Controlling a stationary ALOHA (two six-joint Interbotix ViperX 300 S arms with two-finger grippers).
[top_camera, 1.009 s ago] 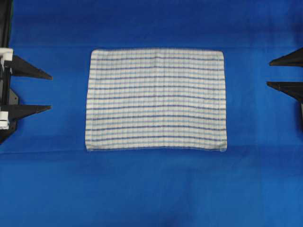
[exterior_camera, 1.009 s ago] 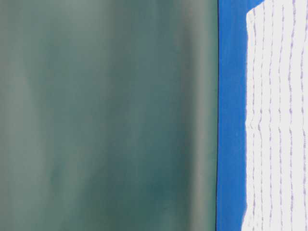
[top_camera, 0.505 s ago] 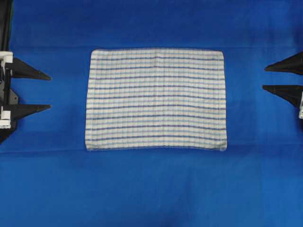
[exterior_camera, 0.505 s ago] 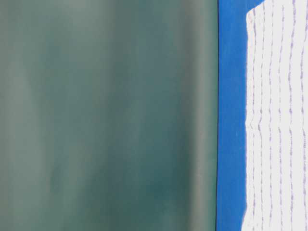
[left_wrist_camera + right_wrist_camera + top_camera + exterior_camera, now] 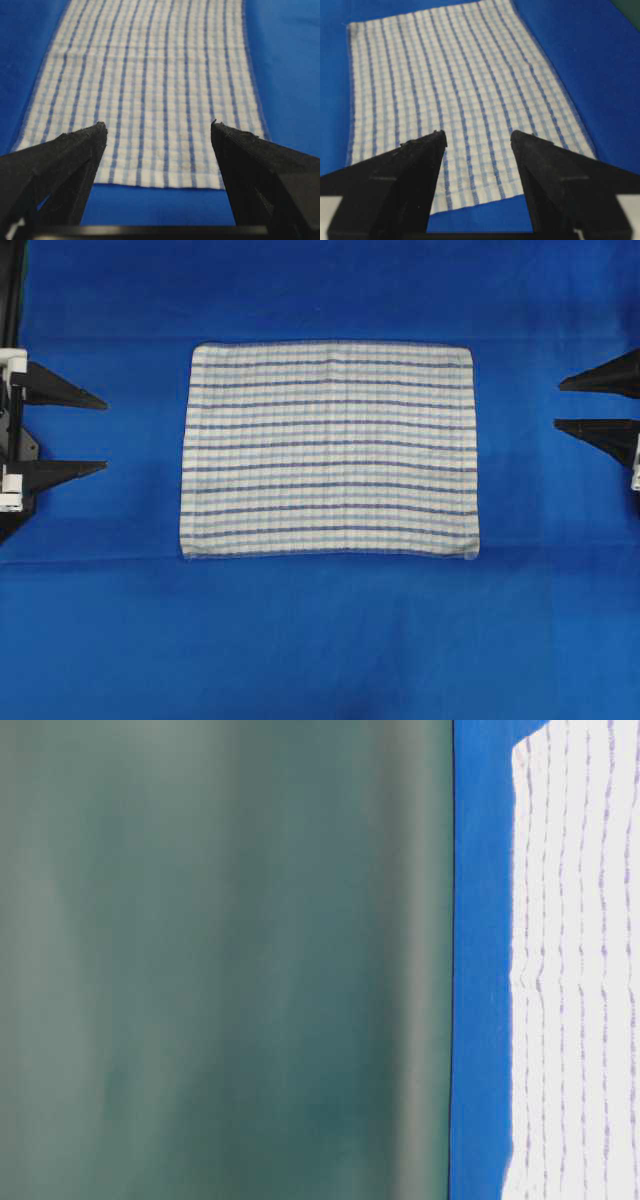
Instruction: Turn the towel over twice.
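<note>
L gripper (image 5: 100, 433): jaws wide, empty, tips aimed at 3 o'clock in overhead view; sits off the towel's short edge, well apart from it, prob. staged to take that edge.

R gripper (image 5: 560, 404): jaws wide, empty, tips aimed at 9 o'clock; likewise apart from the opp. short edge. Wrist view (image 5: 477, 137) looks skewed to the weave, so approach seems angled.

Towel (image 5: 328, 450): flat, fully spread, ctr of overhead view, stripes running 9-to-3; no lifted corner or fold, so no flip underway by my read. Left wrist view (image 5: 150, 90) shows near hem lying flat. Table-level view (image 5: 575, 970): blurred, but looks flat.

Blue cloth surface (image 5: 320, 640): under towel, faint creases.
</note>
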